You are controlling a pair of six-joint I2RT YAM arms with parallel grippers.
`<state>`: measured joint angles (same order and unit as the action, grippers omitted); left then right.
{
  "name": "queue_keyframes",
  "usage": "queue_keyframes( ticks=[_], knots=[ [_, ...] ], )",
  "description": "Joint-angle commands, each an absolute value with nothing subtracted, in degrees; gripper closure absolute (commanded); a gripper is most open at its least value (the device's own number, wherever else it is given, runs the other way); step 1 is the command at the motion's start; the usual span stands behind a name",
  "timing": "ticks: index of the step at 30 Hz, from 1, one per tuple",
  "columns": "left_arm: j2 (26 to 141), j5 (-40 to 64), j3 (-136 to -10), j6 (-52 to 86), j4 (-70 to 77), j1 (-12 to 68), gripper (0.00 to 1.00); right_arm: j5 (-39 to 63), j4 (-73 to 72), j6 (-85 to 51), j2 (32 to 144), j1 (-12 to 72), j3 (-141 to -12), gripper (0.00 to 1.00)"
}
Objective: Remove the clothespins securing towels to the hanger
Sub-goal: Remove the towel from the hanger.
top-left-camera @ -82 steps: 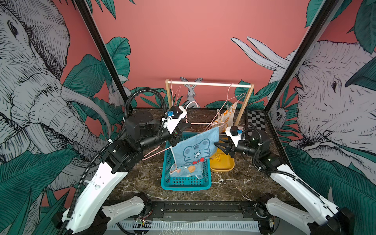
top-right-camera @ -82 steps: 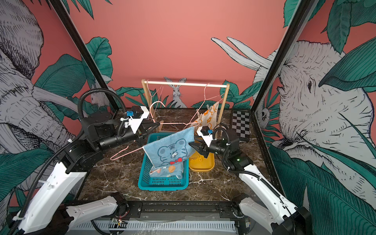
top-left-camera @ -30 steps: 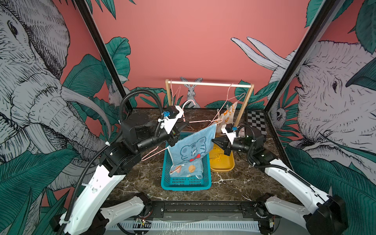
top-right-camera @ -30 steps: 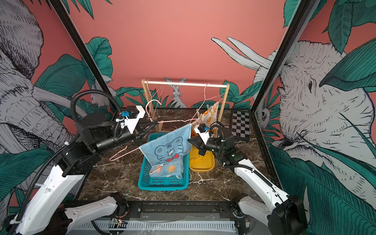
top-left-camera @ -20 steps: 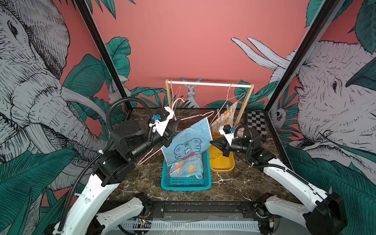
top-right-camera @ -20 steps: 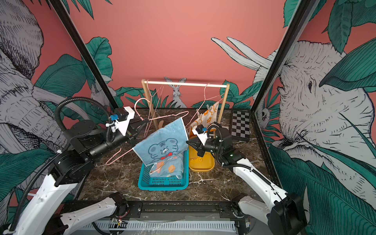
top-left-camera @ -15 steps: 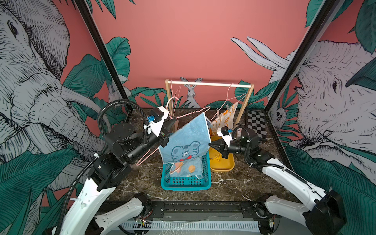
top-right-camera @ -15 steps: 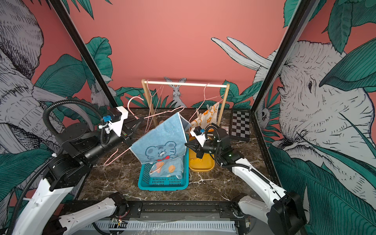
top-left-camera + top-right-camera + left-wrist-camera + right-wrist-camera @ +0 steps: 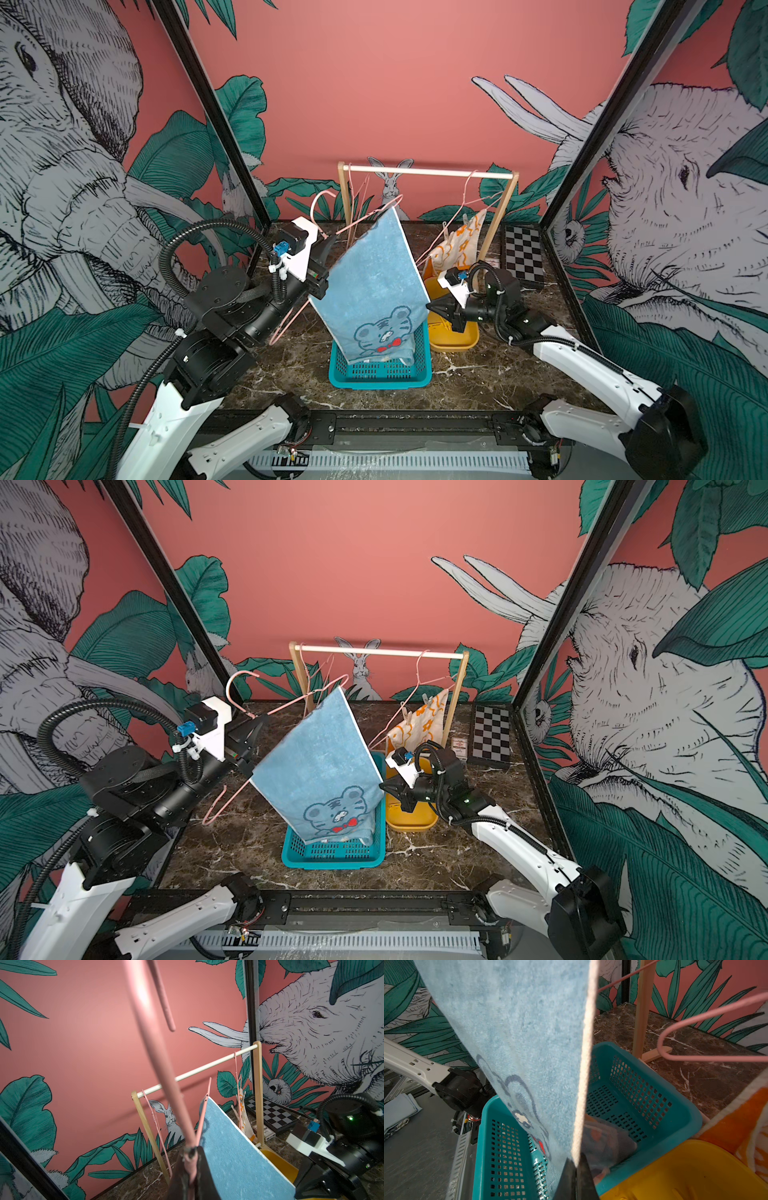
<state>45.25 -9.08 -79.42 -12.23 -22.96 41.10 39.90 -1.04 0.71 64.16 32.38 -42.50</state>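
Observation:
My left gripper (image 9: 330, 245) is shut on the neck of a pink wire hanger (image 9: 286, 324), held tilted above the table. The blue tiger towel (image 9: 374, 282) hangs steeply from the hanger's far tip. I cannot make out a clothespin there. My right gripper (image 9: 430, 309) is shut on the towel's white-edged side (image 9: 583, 1084), low over the teal basket (image 9: 382, 376). In the left wrist view the hanger (image 9: 158, 1053) runs up from my shut gripper (image 9: 190, 1151). A cream towel (image 9: 419, 721) with orange flowers hangs on the wooden rack (image 9: 378, 651), pinned by pale clothespins (image 9: 409, 719).
A yellow tray (image 9: 453, 343) sits right of the basket, under my right wrist. Another crumpled cloth (image 9: 608, 1138) lies in the basket. A bare pink hanger (image 9: 307, 679) hangs at the rack's left end. A checkerboard (image 9: 523, 253) lies at the back right.
My left arm pulled back to the left and tipped the hanger up. The blue towel swung from a near-level stretch to a steep hang. My right gripper closed on the towel's edge and shifted slightly left.

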Motion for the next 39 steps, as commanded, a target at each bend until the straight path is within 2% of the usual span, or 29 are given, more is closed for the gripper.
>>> queue_keyframes(
  ticks=[1, 10, 24, 32, 39],
  knots=[
    [44.1, -12.0, -78.9, -13.0, -18.6, 41.0, 1.0, 38.0, -0.8, 1.5, 64.3, 32.8, -41.9, 1.0],
    [43.1, -15.1, -78.3, -13.2, -18.0, 41.0, 1.0, 37.7, -0.7, 0.8, 64.7, 32.8, -41.1, 1.0],
    [42.2, -17.3, -77.2, -13.2, -17.5, 41.0, 1.0, 29.1, 0.7, 0.4, 64.1, 32.8, -40.4, 1.0],
    [42.4, -17.1, -77.0, -13.1, -17.3, 41.0, 1.0, 32.7, -0.2, -0.3, 65.2, 33.2, -41.3, 1.0],
    [42.9, -15.6, -77.0, -13.0, -18.1, 41.0, 1.0, 33.7, -0.8, 1.1, 69.9, 38.6, -45.8, 1.0]
  ],
)
